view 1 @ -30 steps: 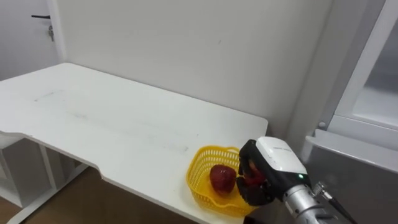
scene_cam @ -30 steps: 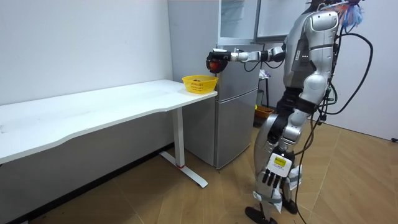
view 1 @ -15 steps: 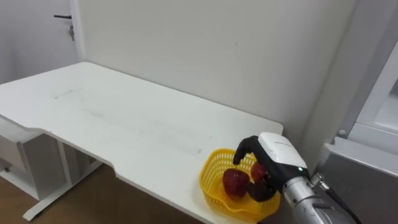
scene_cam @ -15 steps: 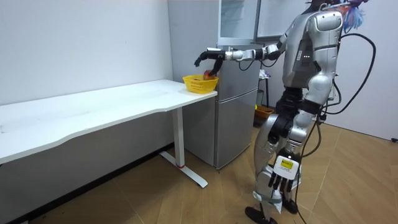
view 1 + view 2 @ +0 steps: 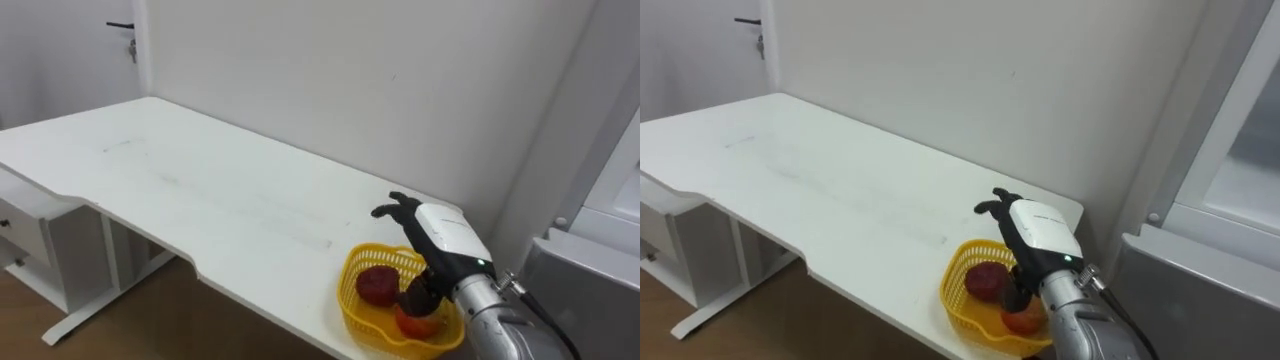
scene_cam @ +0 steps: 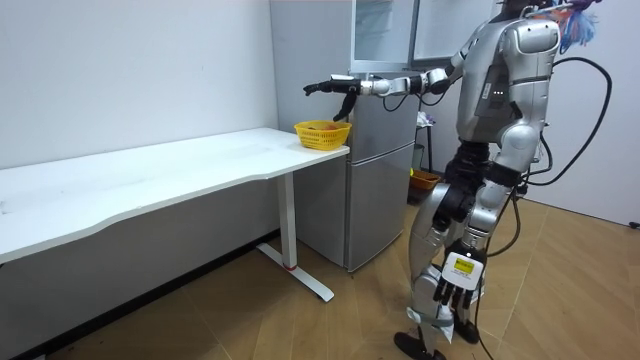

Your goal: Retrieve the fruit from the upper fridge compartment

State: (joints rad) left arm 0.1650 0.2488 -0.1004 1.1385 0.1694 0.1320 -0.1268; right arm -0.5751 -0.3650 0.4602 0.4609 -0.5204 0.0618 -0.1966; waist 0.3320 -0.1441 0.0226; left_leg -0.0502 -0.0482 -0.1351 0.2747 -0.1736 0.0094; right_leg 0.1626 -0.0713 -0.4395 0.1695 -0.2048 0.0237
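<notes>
Now the right hand [image 5: 445, 236] hovers released above the yellow basket [image 5: 349, 298], a red fruit [image 5: 376, 285] inside.

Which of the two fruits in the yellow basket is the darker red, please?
The left fruit, clear of the right hand; the orange-red fruit sits beneath that hand.

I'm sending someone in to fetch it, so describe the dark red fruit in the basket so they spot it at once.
A long white table stands against the wall; at its end beside the fridge sits a yellow mesh basket. Of the two items inside, it is the round dark red fruit on the side away from the fridge; its neighbour is brighter, orange-red.
</notes>
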